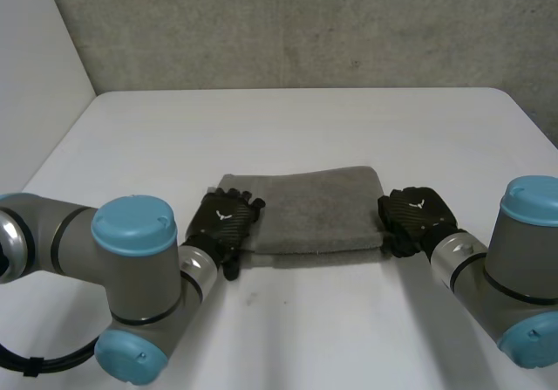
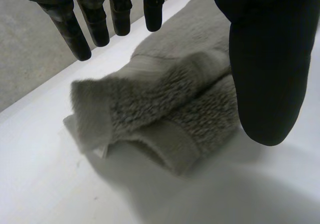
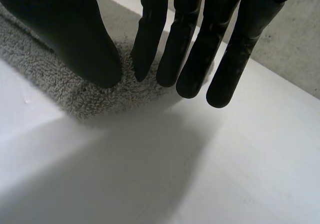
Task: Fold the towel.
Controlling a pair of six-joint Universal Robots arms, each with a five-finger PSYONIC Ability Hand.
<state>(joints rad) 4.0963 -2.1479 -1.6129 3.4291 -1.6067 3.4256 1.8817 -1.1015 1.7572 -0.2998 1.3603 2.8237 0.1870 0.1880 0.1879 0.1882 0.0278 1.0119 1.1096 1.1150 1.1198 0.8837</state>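
Folded grey towel (image 1: 309,207) in the middle of the table (image 1: 296,119), long axis left to right. At its left end, left hand (image 1: 225,220): fingers straight, thumb apart, gripping nothing. At its right end, right hand (image 1: 417,215), likewise spread over the corner. Equally near to each; likely calls for an end-to-end fold.
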